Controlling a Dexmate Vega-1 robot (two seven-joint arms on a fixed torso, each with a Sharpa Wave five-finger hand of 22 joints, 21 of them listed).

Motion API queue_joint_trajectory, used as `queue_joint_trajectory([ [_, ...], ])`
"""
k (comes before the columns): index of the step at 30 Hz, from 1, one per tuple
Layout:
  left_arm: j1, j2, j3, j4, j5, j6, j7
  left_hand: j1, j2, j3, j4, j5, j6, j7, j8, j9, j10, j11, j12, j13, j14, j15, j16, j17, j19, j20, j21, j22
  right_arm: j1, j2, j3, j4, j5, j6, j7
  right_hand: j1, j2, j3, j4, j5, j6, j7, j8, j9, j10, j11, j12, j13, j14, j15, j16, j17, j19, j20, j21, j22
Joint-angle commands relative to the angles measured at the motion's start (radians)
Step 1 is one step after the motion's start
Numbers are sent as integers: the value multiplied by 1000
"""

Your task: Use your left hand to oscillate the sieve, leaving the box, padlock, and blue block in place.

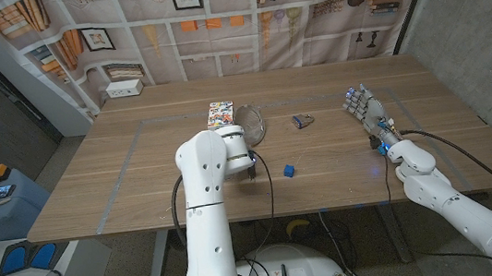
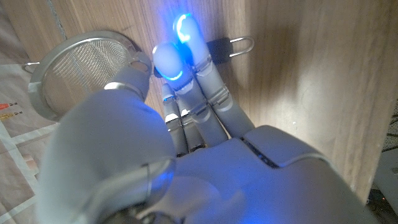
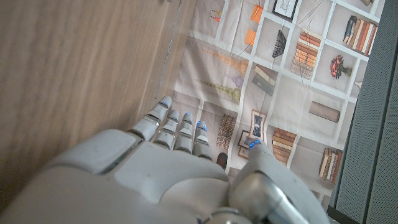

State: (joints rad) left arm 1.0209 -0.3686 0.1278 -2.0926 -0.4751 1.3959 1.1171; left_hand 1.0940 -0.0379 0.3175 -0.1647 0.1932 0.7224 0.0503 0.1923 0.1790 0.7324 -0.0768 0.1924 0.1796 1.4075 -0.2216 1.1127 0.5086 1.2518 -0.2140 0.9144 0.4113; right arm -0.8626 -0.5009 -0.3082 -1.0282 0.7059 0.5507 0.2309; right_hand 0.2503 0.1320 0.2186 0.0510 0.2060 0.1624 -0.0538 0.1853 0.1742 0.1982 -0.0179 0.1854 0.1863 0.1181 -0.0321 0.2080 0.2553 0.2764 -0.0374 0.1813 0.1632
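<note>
Head view: we list a wooden surface [image 1: 138, 169] carrying a sieve [image 1: 252, 121], a printed box [image 1: 220, 114] just beside it, a padlock [image 1: 303, 120] nearer the middle, and a blue block [image 1: 289, 170] toward the near edge. The left hand [image 1: 247, 160] sits just short of the sieve, largely hidden behind its own white forearm. The right hand [image 1: 361, 106] lies well apart on the far right, its fingers extended side by side, holding nothing

Left wrist view: we note the left hand's fingers [image 2: 199, 93] stretched out and pressed together, tips glowing blue, gripping nothing. The sieve's mesh bowl [image 2: 84, 68] lies just beside them; the padlock [image 2: 230, 46] shows past the fingertips

Right wrist view: we record the right hand's fingers [image 3: 177, 134] straight and close together over the bare wood, with a bookshelf-print backdrop [image 3: 292, 74] beyond
</note>
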Motion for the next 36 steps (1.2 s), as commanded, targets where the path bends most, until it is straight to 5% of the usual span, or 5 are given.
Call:
queue_joint_trajectory([
  [1, -23, -34, -9, 41, 28, 0, 0, 16, 7, 5, -1, 8, 14, -2, -2, 6, 17, 0, -3, 1, -7, 0, 13, 1, -8, 0, 15, -1, -2, 0, 9, 16, 10, 12, 12, 3, 11, 8, 1, -1, 10, -4, 4, 2, 10, 0, 6, 0, 9, -3, 5, 1, 10, -2, 5, 3],
  [36, -57, -84, -33, 113, 67, 0, 0, 43, 75, 31, -2, 4, 97, 6, 9, 13, 111, -14, 7, 3, -19, 0, 85, 28, -50, -1, 95, -34, -2, 1, 20, 39, 16, 24, 19, -2, 10, 16, -5, -2, 16, -5, 5, 2, 12, 1, 6, 0, 12, -3, 8, 0, 13, -1, 5, 3],
])
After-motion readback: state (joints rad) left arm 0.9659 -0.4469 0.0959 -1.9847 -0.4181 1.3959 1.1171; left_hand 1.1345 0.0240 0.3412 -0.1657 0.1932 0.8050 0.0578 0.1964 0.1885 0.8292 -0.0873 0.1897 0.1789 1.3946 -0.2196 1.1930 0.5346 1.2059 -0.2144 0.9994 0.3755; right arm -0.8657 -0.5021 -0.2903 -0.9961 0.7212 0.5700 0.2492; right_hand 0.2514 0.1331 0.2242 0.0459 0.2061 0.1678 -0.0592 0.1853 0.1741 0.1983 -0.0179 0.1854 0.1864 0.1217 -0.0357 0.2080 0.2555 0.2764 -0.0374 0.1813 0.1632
